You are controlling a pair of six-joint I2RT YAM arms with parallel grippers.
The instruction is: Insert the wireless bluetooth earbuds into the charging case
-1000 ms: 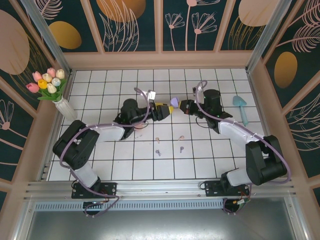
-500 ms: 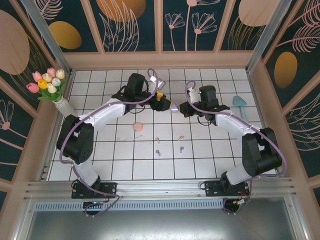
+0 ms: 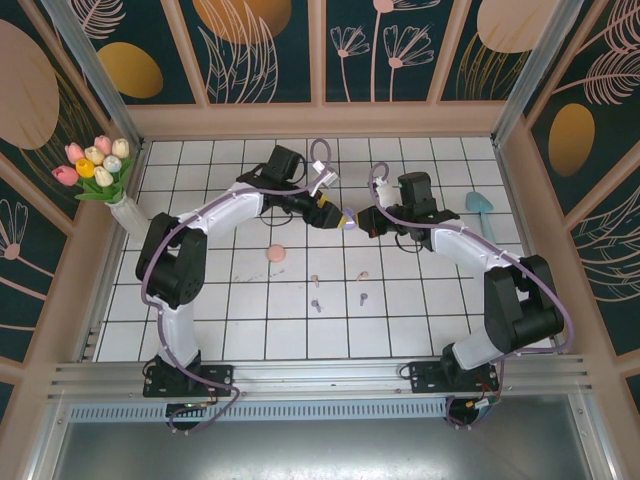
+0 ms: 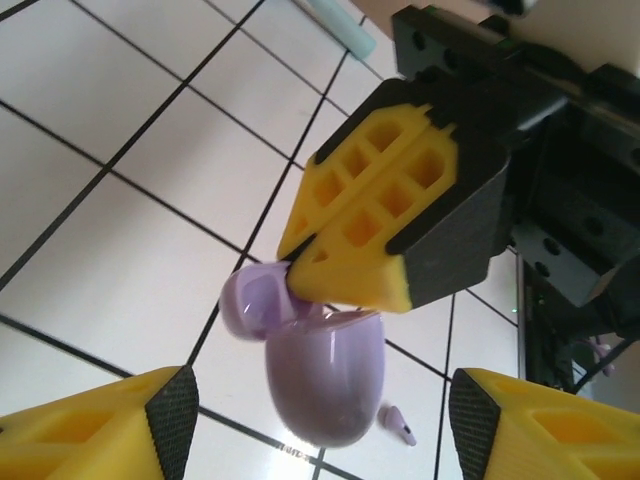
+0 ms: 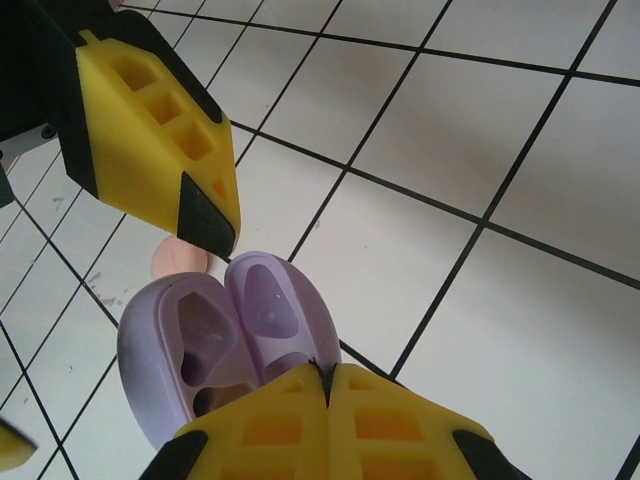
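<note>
The purple charging case [image 3: 349, 219] hangs above the tiles with its lid open, showing two empty wells [image 5: 190, 345]. My right gripper [image 5: 328, 375] is shut on the case's lid [image 5: 272, 305]. My left gripper [image 4: 322, 412] is open and straddles the case body [image 4: 325, 375], with a gap on each side. In the top view the left gripper [image 3: 337, 213] and right gripper [image 3: 363, 218] meet at the case. On the floor nearer the arm bases lie two pale pink earbuds [image 3: 314, 281] [image 3: 362, 275] and two purple earbuds [image 3: 317, 304] [image 3: 362, 297]. One purple bud [image 4: 398, 425] lies below the case.
A round pink case [image 3: 275, 253] lies on the tiles left of the earbuds. A white vase of tulips [image 3: 112, 190] stands at the far left edge. A teal tool [image 3: 484, 216] lies at the right. Wooden walls ring the tiled floor.
My left arm has turned its gripper nearly in place, with the fingers around the case body, and its jaws have narrowed. The right gripper shifted slightly down, still holding the case.
</note>
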